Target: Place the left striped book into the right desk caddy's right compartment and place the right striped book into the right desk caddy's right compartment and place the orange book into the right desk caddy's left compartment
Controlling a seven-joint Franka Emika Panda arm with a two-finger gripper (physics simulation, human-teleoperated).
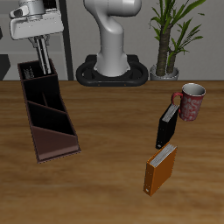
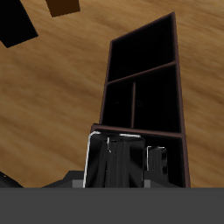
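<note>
- I am hanging my gripper [image 1: 42, 63] over the back end of the right desk caddy [image 1: 48, 118], with my fingers [image 1: 40, 54] pointing down into its right compartment [image 1: 39, 87], the squarish full-height section farthest from the table's front edge
- In my wrist view a right striped book [image 2: 114, 162], black and grey with pale streaks, is hanging from my gripper over that right compartment [image 2: 166, 162]
- My fingers are clamping the book; the wrist view is dark and crowded there
- The left compartment [image 1: 52, 122], the longer section with sloping walls toward the caddy's low end, is showing only its black lining in both views [image 2: 149, 66]
- The orange book [image 1: 161, 169] is standing upright well apart from the caddy, nearer the table's front edge than the caddy's tall end
- A plain black book [image 1: 166, 127] is standing just behind the orange book, far from the caddy, leaning against or touching a patterned red mug [image 1: 190, 102]
- A potted plant [image 1: 171, 35] is standing beyond the mug, well away from the caddy
- I am reading no lettering, brand or label on any cover, the mug or the caddy
</note>
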